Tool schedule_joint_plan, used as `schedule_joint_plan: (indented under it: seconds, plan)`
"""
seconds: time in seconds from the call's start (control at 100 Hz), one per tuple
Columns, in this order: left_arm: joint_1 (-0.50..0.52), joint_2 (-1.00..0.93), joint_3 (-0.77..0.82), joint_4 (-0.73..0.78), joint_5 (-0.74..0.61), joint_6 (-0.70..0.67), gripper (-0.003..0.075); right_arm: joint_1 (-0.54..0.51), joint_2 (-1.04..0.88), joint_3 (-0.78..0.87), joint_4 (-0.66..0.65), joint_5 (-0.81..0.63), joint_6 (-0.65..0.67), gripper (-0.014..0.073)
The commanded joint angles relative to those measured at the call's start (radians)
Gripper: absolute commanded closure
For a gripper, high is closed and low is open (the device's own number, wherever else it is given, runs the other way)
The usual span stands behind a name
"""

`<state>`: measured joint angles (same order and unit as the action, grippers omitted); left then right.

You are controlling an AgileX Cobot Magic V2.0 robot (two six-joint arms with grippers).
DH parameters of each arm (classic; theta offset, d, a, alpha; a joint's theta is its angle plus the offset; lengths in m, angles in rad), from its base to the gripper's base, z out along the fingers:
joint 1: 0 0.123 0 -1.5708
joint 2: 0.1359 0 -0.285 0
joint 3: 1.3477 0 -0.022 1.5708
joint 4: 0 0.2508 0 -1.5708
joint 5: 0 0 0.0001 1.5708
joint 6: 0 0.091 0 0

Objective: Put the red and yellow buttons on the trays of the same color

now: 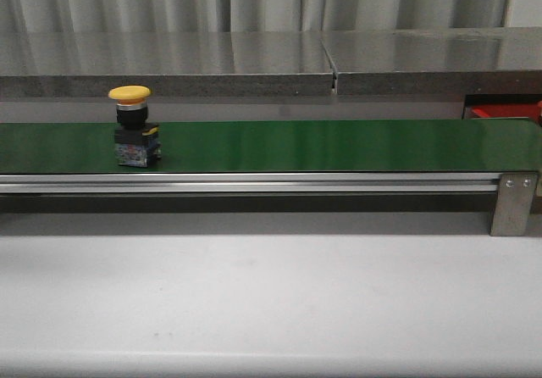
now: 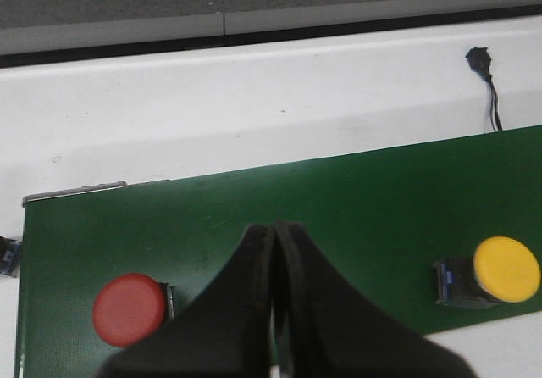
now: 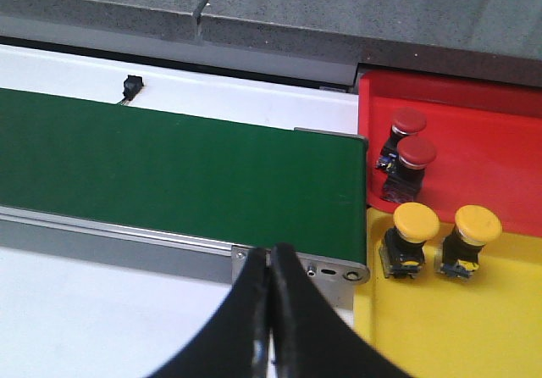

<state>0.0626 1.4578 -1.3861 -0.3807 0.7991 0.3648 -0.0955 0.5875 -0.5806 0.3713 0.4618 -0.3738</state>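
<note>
Fingers of the left gripper [image 2: 273,310] are pressed together with nothing between them, and those of the right gripper [image 3: 269,319] are likewise closed on nothing. On the green conveyor belt [image 1: 339,145], a yellow button [image 1: 134,126] stands upright near the left end in the front view. The left wrist view shows a yellow button [image 2: 495,270] lying on the belt beside a red button [image 2: 129,308], the two well apart with the closed fingers between them; whether this yellow one is the same as that seen from the front cannot be told. At the right end of the belt, the right wrist view shows a red tray [image 3: 500,149] on the far side holding two red buttons [image 3: 405,153], touching or nearly so. Adjoining it on the near side, a yellow tray [image 3: 457,336] holds two yellow buttons [image 3: 440,238] standing side by side. A white table [image 1: 271,302] lies in front of the belt's metal rail [image 1: 254,183], and a grey ledge [image 1: 169,60] runs behind it.
</note>
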Motion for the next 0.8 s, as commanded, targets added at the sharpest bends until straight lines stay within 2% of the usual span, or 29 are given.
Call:
schedule_joint_plan:
  seconds: [0.0, 0.1, 0.24, 0.79]
  plan:
    - [-0.054, -0.101, 0.029, 0.057, -0.115, -0.08, 0.0741, 0.001, -0.003, -0.027, 0.002, -0.075, -0.005, 0.0662]
    - [-0.106, -0.175, 0.114, 0.091, -0.17, -0.147, 0.0741, 0.001, -0.003, -0.027, 0.002, -0.078, -0.005, 0.0662]
    - [-0.134, -0.274, 0.213, 0.081, -0.194, -0.152, 0.0741, 0.001, -0.003, -0.027, 0.002, -0.078, -0.005, 0.0662]
    - [-0.134, -0.822, 0.616, 0.073, -0.255, -0.148, 0.0741, 0.001, 0.012, -0.034, 0.027, -0.071, -0.005, 0.0662]
